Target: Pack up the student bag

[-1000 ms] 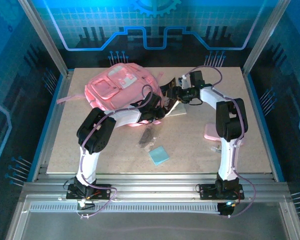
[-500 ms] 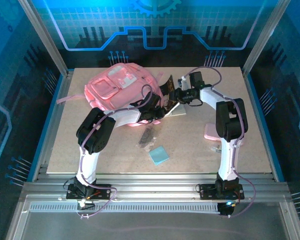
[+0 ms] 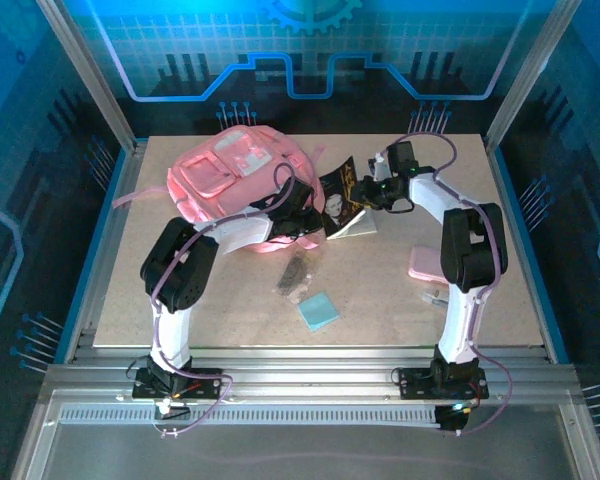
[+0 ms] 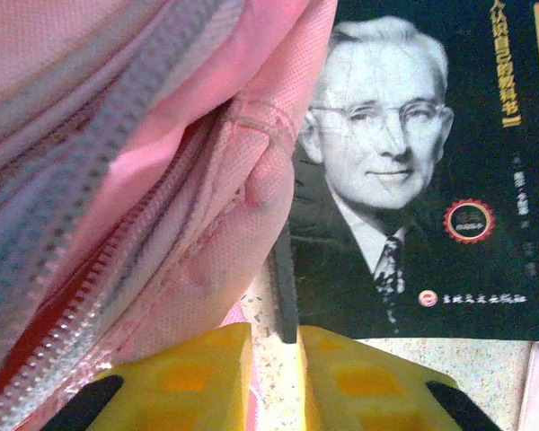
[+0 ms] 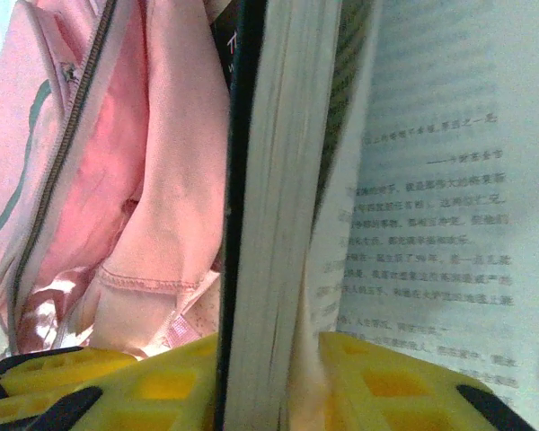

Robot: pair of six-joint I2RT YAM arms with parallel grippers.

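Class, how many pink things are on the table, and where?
2: the student bag at the far left, and a flat case beside the right arm; more may be hidden under either arm.

Your right gripper clamped an upright book by its pages. The student bag sat just left of it.

Both arms bent inward, grippers close together at mid-table

The left gripper has its jaws almost together, beside the student bag. The right gripper is clamped on a book.
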